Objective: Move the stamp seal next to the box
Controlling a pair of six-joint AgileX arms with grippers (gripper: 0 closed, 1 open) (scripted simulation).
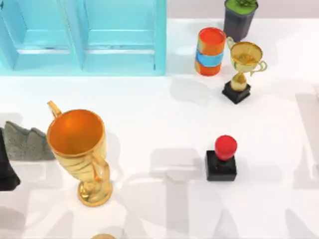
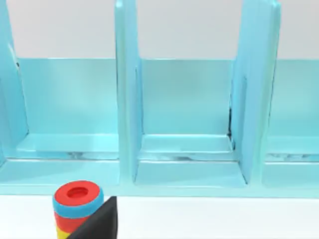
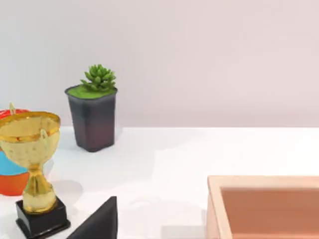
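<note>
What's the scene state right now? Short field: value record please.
target: stamp seal, upright on the table, right of centre, not held
box: tan box, edge seen in right wrist view
near target: small gold trophy behind it, striped can beside that
left side: big gold cup
back: blue shelf, potted succulent

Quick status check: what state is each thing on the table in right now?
stamp seal: upright, free on the table.
small trophy: upright.
big gold cup: upright.
striped canister: upright, open-topped.
potted plant: upright.
box: open, inside hidden.
blue shelf: compartments empty.
</note>
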